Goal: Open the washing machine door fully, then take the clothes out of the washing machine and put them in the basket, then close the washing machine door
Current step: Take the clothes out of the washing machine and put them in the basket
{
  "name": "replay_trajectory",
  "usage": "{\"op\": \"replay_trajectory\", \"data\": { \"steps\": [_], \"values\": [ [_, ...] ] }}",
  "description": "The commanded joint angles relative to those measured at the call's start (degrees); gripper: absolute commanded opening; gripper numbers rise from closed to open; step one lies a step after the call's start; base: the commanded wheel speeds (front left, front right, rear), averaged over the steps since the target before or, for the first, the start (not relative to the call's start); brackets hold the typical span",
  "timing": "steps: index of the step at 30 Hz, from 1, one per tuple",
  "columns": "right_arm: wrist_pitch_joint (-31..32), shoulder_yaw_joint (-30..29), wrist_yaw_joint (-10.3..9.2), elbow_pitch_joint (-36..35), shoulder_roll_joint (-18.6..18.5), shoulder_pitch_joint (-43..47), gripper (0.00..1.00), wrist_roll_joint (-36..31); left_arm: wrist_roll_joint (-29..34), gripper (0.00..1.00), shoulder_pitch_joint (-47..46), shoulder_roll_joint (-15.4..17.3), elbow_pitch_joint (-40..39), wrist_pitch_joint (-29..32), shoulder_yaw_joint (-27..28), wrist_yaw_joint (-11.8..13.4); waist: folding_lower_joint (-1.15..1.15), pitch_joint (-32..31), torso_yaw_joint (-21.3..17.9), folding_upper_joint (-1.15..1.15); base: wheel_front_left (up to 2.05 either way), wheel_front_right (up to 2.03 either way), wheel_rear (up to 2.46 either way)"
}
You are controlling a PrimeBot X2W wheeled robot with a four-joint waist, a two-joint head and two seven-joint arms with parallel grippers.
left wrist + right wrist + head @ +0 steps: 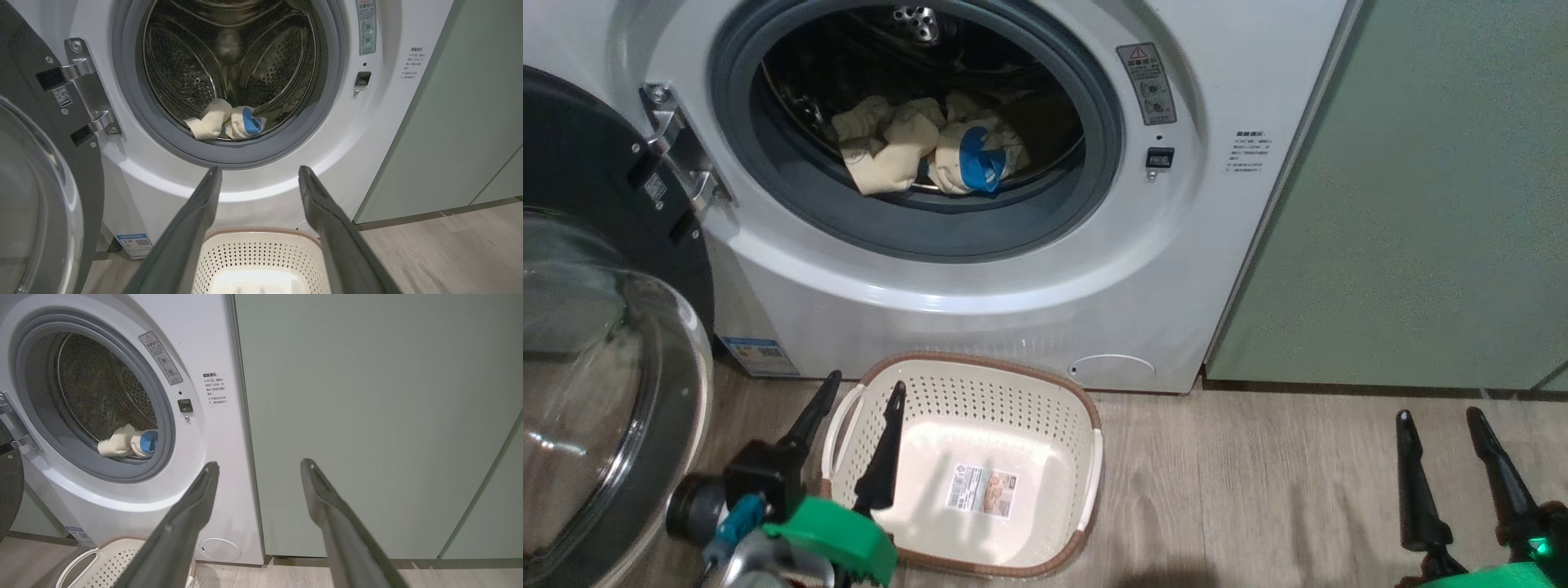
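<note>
The white washing machine [980,318] stands with its round door [596,343] swung wide open to the left, black rim and glass bowl facing me. Cream clothes [923,147] with a blue patch lie at the front of the drum, also visible as the clothes [222,122] and the clothes [126,443]. The cream basket [1086,457] sits empty on the floor below the drum mouth. My left gripper [864,388] hovers open over the basket's left edge, pointing at the machine. My right gripper [1441,416] is open at the lower right, before the green cabinet.
A pale green cabinet [1405,204] stands flush to the right of the machine. Wood-look floor [1258,490] stretches between the basket and my right gripper. The door's hinge [678,155] juts out at the drum mouth's left.
</note>
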Motion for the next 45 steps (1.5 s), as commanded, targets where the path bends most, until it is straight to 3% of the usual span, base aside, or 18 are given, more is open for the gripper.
{"op": "replay_trajectory", "data": {
  "steps": [1,10,20,33,45],
  "values": [
    [-0.55,1.34,0.25,-1.68,-0.47,-1.89,1.0,0.51,-0.41,1.0,-3.68,0.89,-1.57,-0.21,1.75,-0.39,0.0,0.15,-0.03,0.0,0.0,0.0,0.0],
    [-0.55,1.81,0.25,-2.05,-0.47,-2.84,1.0,0.52,-3.49,1.0,-11.75,1.35,5.49,2.43,0.14,-3.91,0.0,3.5,-0.21,0.0,0.0,0.0,0.0],
    [-0.55,1.83,0.25,-3.39,-0.47,-6.62,1.0,1.04,-5.81,1.0,-28.83,2.93,21.31,7.19,-1.51,-8.22,0.0,12.51,-2.11,0.0,0.0,0.0,0.0],
    [-0.55,3.72,0.25,-4.14,-0.47,-12.81,1.0,4.76,-7.59,1.0,-52.22,9.47,37.56,12.39,-0.06,-11.52,0.0,21.96,-8.04,0.0,0.0,0.0,0.0],
    [-0.55,5.16,0.25,-4.36,-0.47,-16.54,1.0,8.15,-6.63,1.0,-67.74,15.79,43.3,20.72,-1.82,-13.15,0.0,27.81,-12.79,0.0,0.0,0.0,0.0]
  ]
}}
